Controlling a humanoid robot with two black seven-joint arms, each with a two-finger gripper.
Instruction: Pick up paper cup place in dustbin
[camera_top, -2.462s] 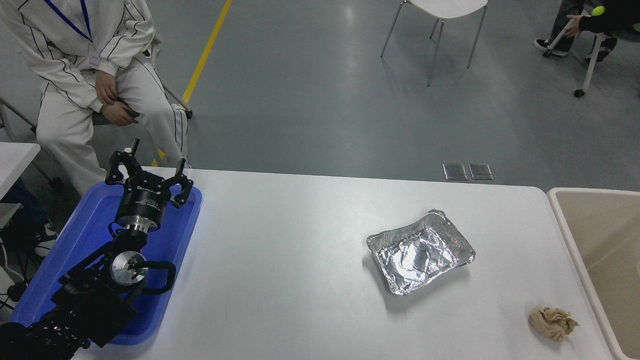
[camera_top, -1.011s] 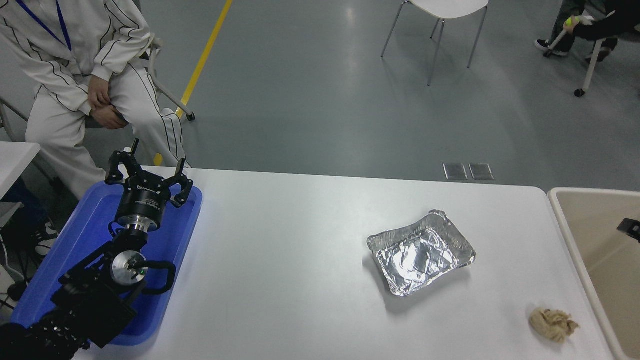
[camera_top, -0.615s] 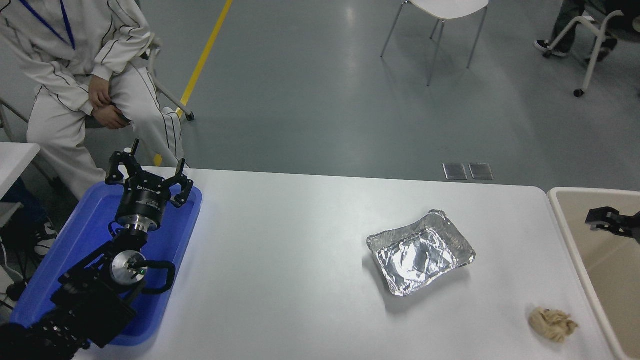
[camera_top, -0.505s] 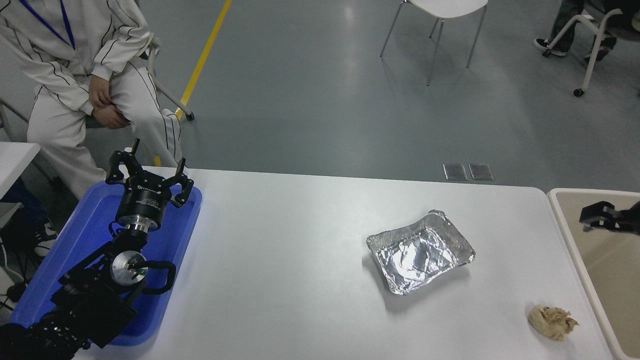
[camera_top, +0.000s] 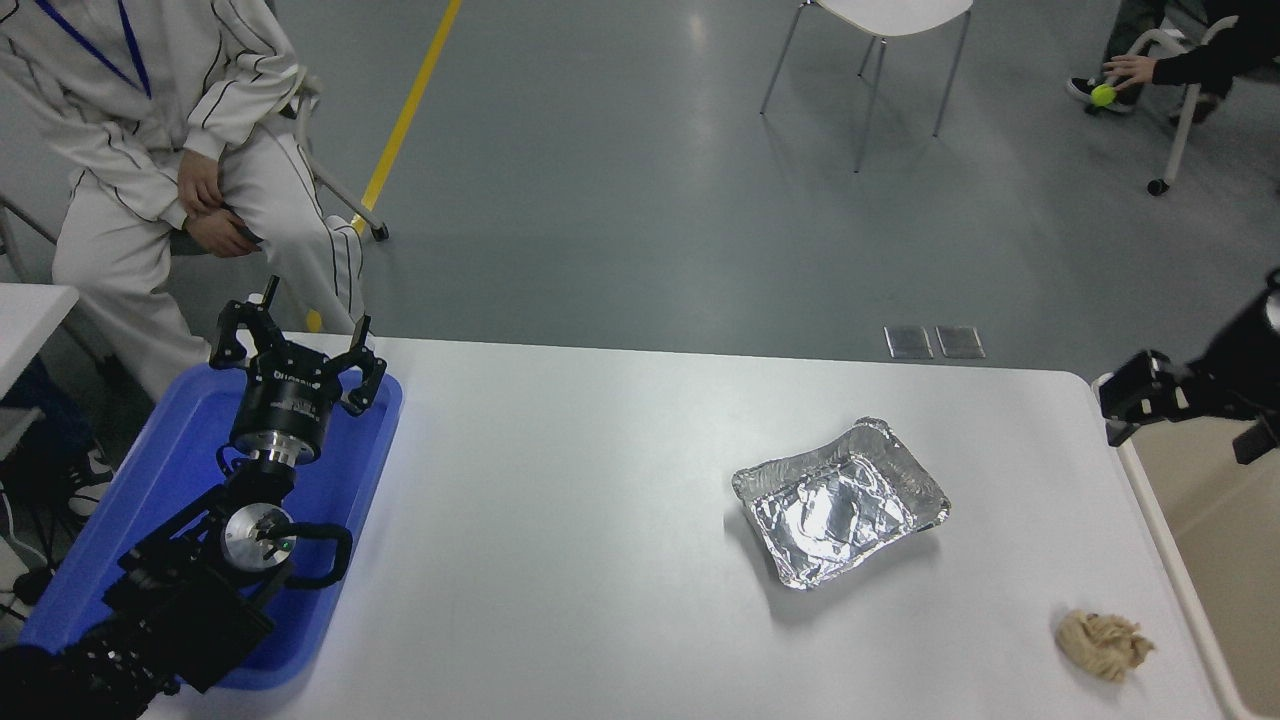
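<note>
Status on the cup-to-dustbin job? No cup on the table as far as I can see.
No paper cup shows on the table, only a foil tray and a tan paper wad. The right gripper is over the far-left corner of the dustbin carrying nothing visible, so the drop may be done, though the bin's inside is mostly out of frame. The left gripper is parked over the blue tray, open.

At the right edge of the frame, the right end effector (camera_top: 1140, 395) hangs over the dustbin (camera_top: 1160, 520) rim. The left end effector (camera_top: 295, 350), fingers spread, sits over the blue tray (camera_top: 150, 480) at lower left. A foil tray (camera_top: 840, 500) and tan paper wad (camera_top: 1103, 645) lie on the bench (camera_top: 560, 560).
</note>
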